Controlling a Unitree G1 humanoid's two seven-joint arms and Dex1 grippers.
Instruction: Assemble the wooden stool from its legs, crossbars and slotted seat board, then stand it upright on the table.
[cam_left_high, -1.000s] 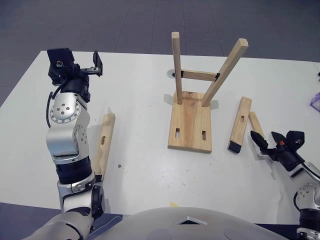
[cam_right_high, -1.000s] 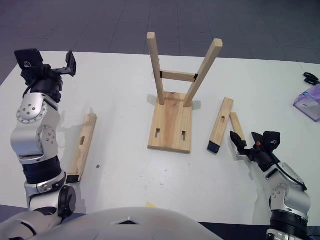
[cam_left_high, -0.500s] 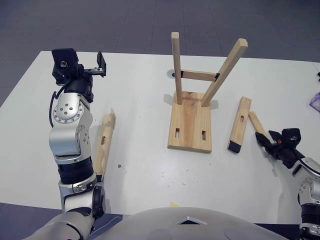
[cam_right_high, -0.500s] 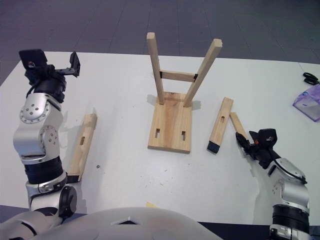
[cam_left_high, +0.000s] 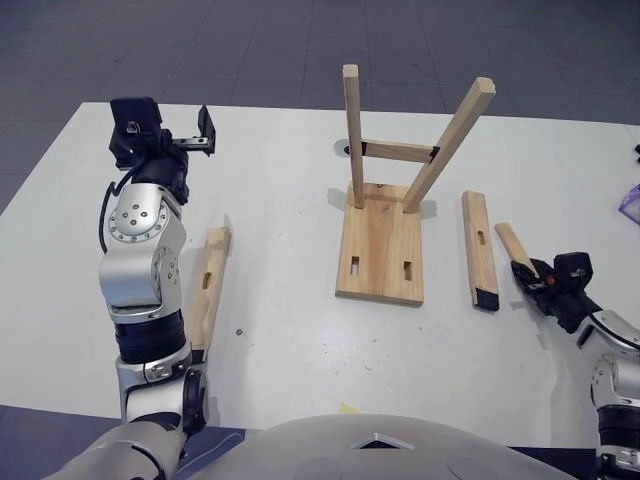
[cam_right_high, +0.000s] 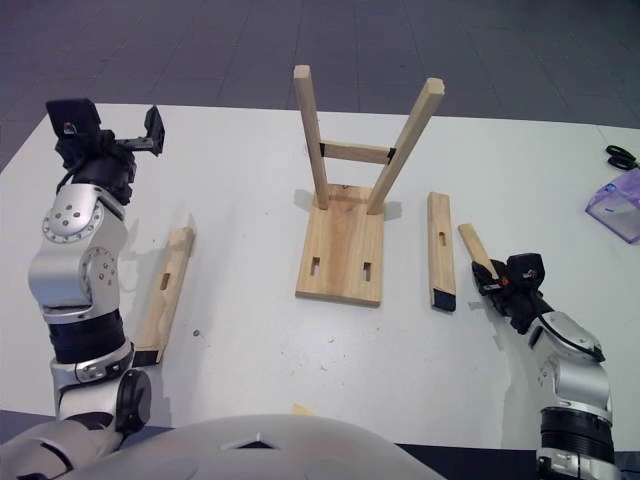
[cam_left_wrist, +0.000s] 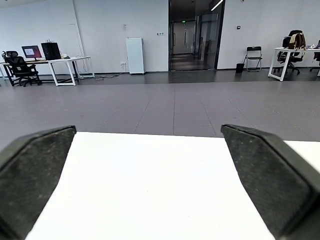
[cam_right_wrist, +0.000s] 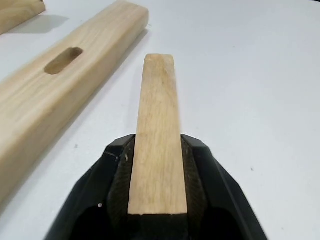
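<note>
A pale wooden seat board (cam_left_high: 380, 245) lies flat near the middle of a white tabletop (cam_left_high: 280, 200). Two legs (cam_left_high: 353, 135) rise from its far end, splayed slightly apart, with a fitted crossbar (cam_left_high: 398, 151) joining them partway up. Two empty slots show at the board's near end.

Just to the right of the board, a slotted leg (cam_left_high: 479, 250) lies flat, dark cap toward the robot. Beside that leg, on its outer side and apart from it, lies a loose crossbar (cam_right_wrist: 157, 100). The right pincer (cam_right_wrist: 156, 162) is clamped on the crossbar's near end, low at the tabletop. A second loose leg (cam_left_high: 208, 285) lies flat well to the left of the board.

The left pincer (cam_left_wrist: 148, 167) is held up above the far left of the tabletop, its fingers spread wide and holding nothing.

The stool looks about half built. The step in hand appears to be taking up the second crossbar. The next move probably calls for lifting it clear and seating one end in the slot of the leg beside it, which may need steadying so it does not slide.

One container is visible: a purple box (cam_right_high: 618, 205) at the tabletop's far right edge. Its contents cannot be made out.
</note>
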